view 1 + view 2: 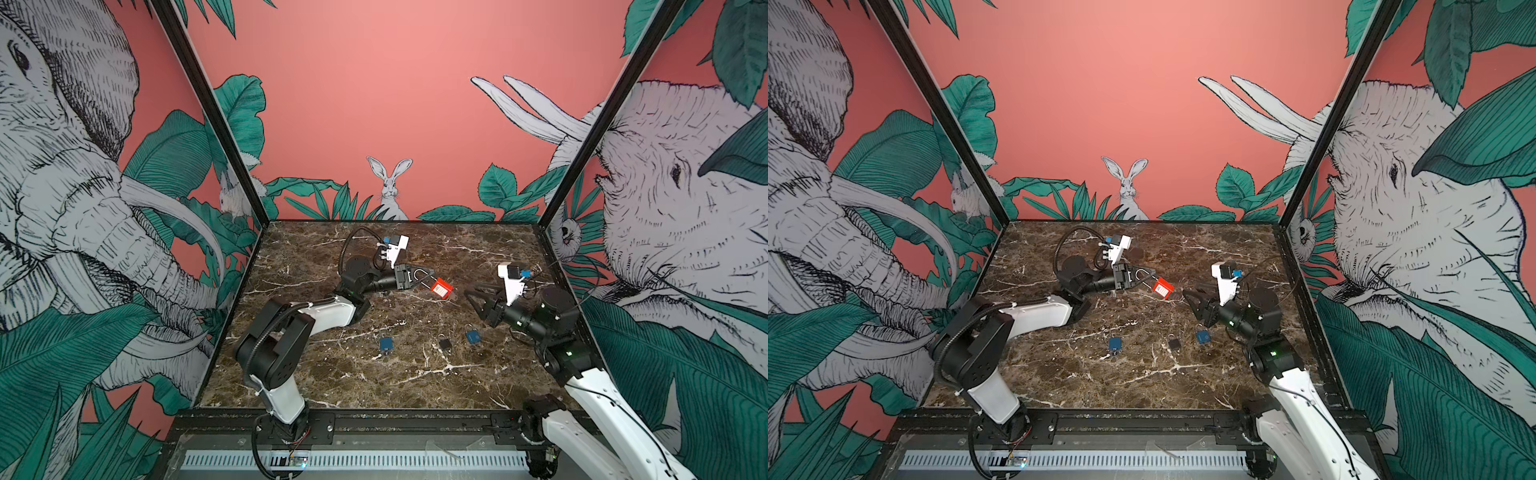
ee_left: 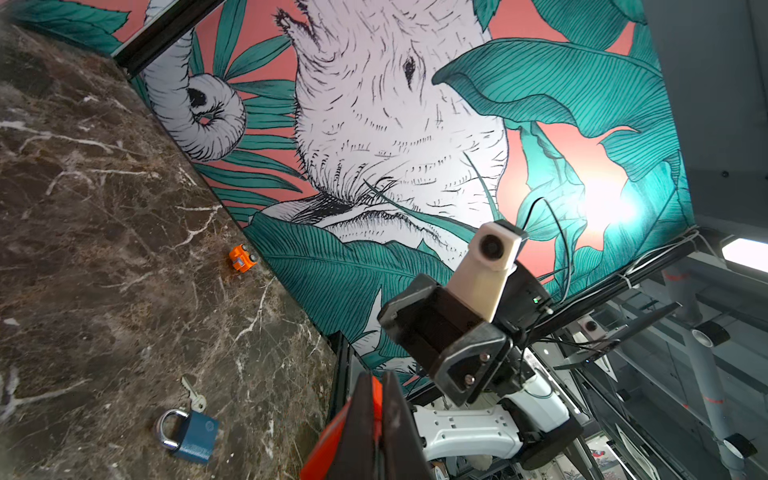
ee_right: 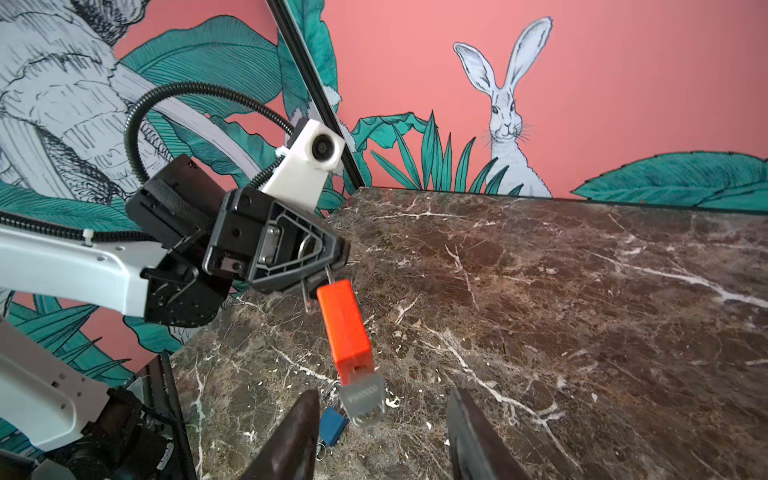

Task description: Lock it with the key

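Marble tabletop [image 1: 415, 374] is sitting inside 3 printed walls: elephants, leaves, 1 rabbit on pink.

Hidden bits: left gripper [image 1: 426, 275] is clamping the shackle [image 3: 306, 296] of the red padlock [image 1: 441, 287]. Its fingers are covering the shackle's bend in the right wrist view. In the left wrist view they're blocking all but an edge of the red body. 1 shackle leg is hanging free of the body.

Padlock is hanging from that gripper toward the back middle, apparently clear of the table. Key [image 3: 362, 401] is sticking out of its bottom end.

Right gripper [image 3: 382, 392] is standing open and holding nothing, fingers cut off by the frame edge. Key head is showing in the gap between them; contact, can't tell.

Count: 4 padlocks. That's the red one, 1 blue padlock [image 1: 386, 343], a 2nd blue padlock [image 1: 471, 336] and 1 black padlock [image 1: 445, 344], these 3 lying toward the front. 2 keys are showing clearly: the one in the red padlock plus 1 loose key [image 2: 193, 395] beside the 2nd blue padlock. 1 small orange thing [image 2: 242, 258] is sitting by the wall, can't identify.

Writing: white label on the red padlock and raised characters on the key head are both coming out too small to read.
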Robot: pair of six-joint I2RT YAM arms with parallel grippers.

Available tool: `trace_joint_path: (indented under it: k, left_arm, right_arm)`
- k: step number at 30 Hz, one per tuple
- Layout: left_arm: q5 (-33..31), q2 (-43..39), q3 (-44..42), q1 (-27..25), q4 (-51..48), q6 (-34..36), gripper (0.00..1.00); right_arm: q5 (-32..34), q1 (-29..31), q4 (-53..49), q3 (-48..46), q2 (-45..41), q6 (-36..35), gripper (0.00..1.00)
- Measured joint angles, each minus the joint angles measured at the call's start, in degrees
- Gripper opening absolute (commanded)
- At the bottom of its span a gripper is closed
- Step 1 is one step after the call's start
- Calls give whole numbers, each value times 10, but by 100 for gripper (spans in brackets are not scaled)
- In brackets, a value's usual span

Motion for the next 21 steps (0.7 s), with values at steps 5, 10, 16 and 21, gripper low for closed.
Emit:
trace_joint_path:
  k: [5,10,16,21]
  left_arm:
    - [-12,-37,0,0,-28,2,0]
    - [-20,-61,0,0,-52,2,0]
    - [-21,-93,-1,-1,-76,9,0]
    - [-21,-105,-1,-6,-88,17,0]
  right_arm:
    - [-22,3,57,-7,-11,-16,49]
    - [-45,27,89,3,7,-25,49]
    - [-46,72,92,18,35,-46,49]
    - [-35,83,103,19,59,-56,49]
